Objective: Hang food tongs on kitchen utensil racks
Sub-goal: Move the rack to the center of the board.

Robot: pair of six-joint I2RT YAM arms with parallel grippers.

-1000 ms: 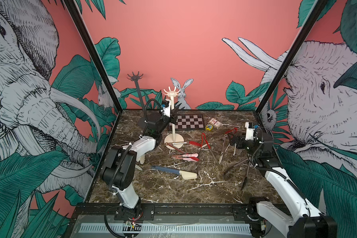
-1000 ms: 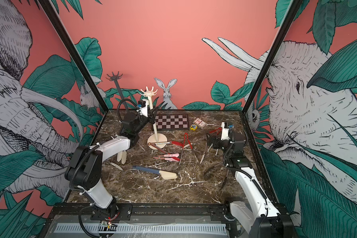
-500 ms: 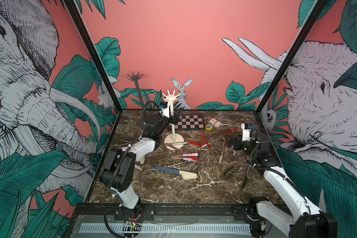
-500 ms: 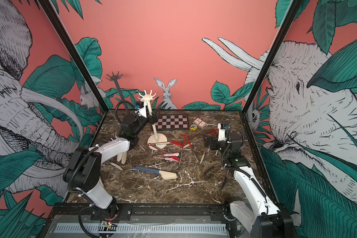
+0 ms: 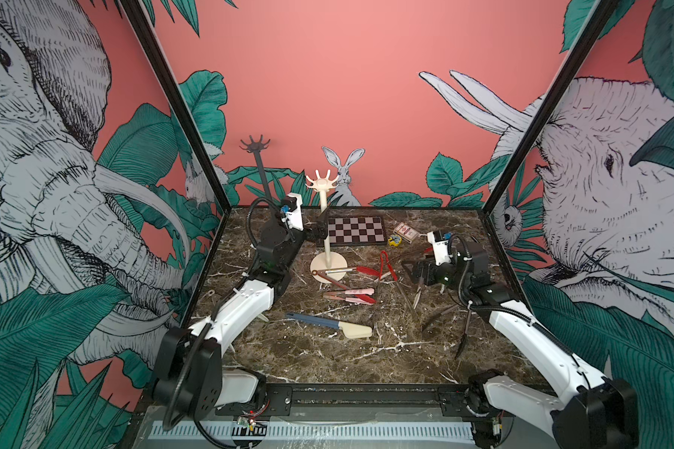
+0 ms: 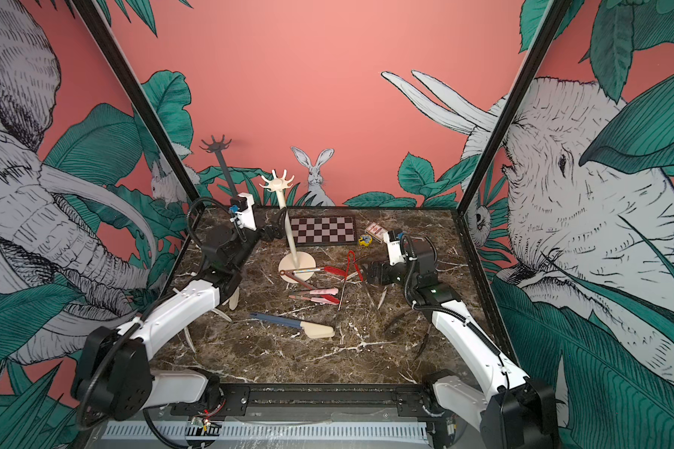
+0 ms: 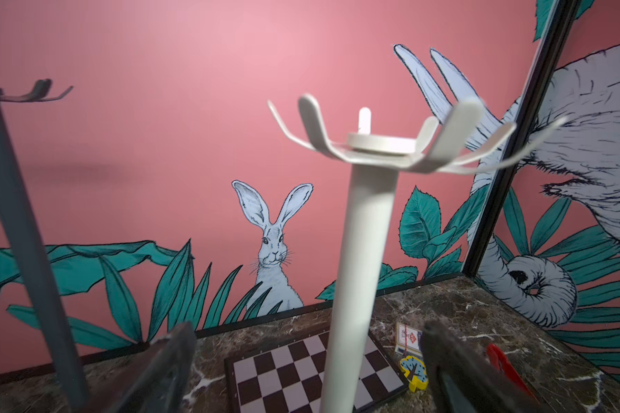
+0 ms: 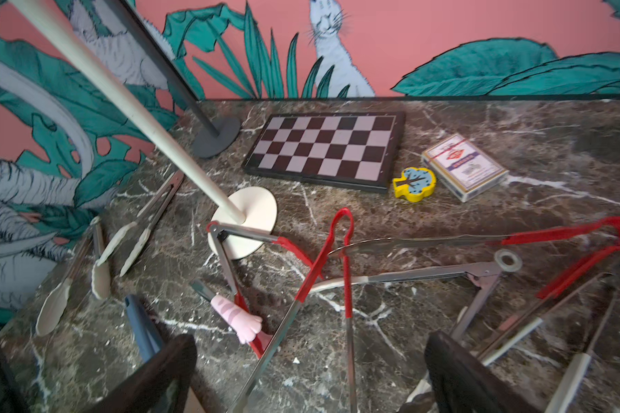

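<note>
My right claw (image 8: 308, 357), spread and empty, is nearest the red tongs (image 8: 346, 286): twelve o'clock, lengthwise toward me. The left claw (image 7: 312, 357), spread, seemingly straddles the cream rack (image 7: 358, 250).

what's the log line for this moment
left gripper: open, at pole of cream rack | right gripper: open, over tongs | tongs: none hung, lying on table

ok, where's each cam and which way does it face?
Top views: high over the front edge, looking down toward the back wall; left arm and right arm show.
Left wrist: close to the cream rack, looking past its pole toward the back wall; open left claw shows.
Right wrist: over the tongs, tilted down toward the back; open right claw shows.
Shared: both wrist views catch the checkered board.
</note>
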